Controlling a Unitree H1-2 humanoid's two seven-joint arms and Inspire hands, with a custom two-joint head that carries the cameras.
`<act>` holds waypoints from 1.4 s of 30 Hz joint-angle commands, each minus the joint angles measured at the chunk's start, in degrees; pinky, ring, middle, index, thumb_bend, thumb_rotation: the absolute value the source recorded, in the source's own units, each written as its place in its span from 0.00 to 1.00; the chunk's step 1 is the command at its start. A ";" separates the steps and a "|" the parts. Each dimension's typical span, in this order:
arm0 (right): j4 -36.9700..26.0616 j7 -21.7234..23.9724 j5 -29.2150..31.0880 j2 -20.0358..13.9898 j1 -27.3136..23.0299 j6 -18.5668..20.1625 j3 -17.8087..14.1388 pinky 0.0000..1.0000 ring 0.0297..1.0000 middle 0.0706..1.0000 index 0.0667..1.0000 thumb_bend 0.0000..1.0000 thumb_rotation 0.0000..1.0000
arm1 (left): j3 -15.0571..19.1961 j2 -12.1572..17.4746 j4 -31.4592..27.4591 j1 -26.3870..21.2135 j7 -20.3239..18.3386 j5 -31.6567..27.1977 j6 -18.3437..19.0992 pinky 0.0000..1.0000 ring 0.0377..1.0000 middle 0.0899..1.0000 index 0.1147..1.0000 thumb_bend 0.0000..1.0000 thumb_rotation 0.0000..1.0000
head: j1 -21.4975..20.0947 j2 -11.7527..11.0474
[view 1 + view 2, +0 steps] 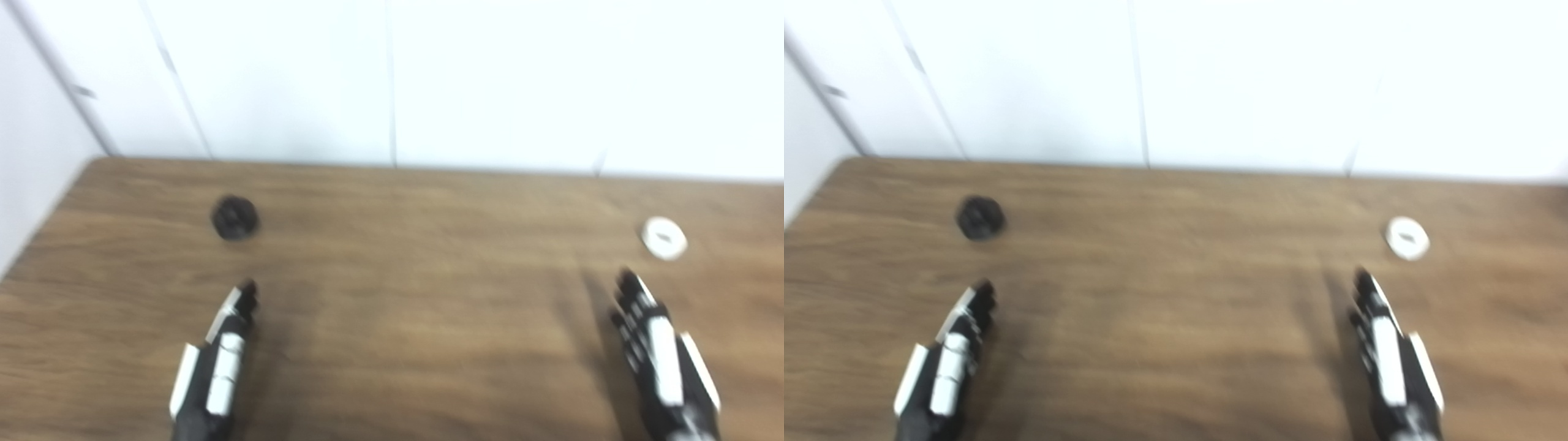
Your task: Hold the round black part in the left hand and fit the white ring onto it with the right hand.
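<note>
On the wooden table point(392, 318), upper left of the frame: round black part point(234, 217), lying flat, nothing touching it. Blur hides its detail; only a dark round shape reads.

Right side of the frame, at about the same height: white ring point(664, 237), flat on the table, centre hole visible, also untouched. Part and ring are well apart, on opposite sides of the table.

Lower left: left hand point(215, 367), arm coming in from the bottom edge. Fingers extended and pointing up the frame toward the black part, holding nothing. Fingertips stop short of the part, with a clear strip of bare wood between them. Hand sits almost straight below the part in the picture, a touch to its left at the wrist.

Lower right: right hand point(664, 361), arm also from the bottom edge. Fingers stretched out and a little spread, empty. Fingertips point(626, 283) point up the frame and end near the ring, slightly below and left of it, not touching.

Each hand throws a dark shadow on the wood toward the middle of the frame, the right one's long and narrow. Can't tell from the blur whether the hands rest on the table or hang just above it.

Top of the frame: white panelled wall point(490, 79) with thin vertical seams, meeting the table's far edge. Both eye views are motion-blurred.
</note>
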 commanded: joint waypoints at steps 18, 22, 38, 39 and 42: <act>5.62 3.42 2.36 -1.27 9.36 -10.24 -0.13 1.00 1.00 1.00 1.00 0.47 1.00 | -1.79 -3.54 3.54 -0.69 2.79 1.79 -4.48 0.92 0.92 0.92 0.91 0.60 0.74 | 2.63 -1.44; 5.82 3.51 2.41 -1.44 9.27 -10.19 -0.18 1.00 1.00 1.00 1.00 0.47 1.00 | -2.05 -3.25 3.32 -0.66 3.04 2.83 -4.12 0.91 0.92 0.92 0.91 0.61 0.74 | 2.61 -1.27; 4.78 3.60 2.70 -1.32 9.35 -8.11 -1.06 1.00 1.00 1.00 1.00 0.49 1.00 | 2.50 -0.69 -9.55 -4.82 6.23 13.32 7.56 0.91 0.94 0.91 0.89 0.89 0.26 | 2.54 0.04; 4.98 3.78 2.89 -1.38 9.30 -8.44 -1.10 1.00 1.00 1.00 1.00 0.49 1.00 | 2.94 -0.43 -9.73 -5.55 6.34 14.34 8.38 0.95 0.95 0.91 0.89 0.90 0.24 | 2.54 0.04; 5.37 4.14 3.32 -1.54 9.17 -8.80 -1.24 1.00 1.00 1.00 1.00 0.49 1.00 | 4.15 0.91 -10.06 -7.74 6.33 17.67 10.70 0.98 0.96 0.92 0.88 0.89 0.23 | 2.48 0.33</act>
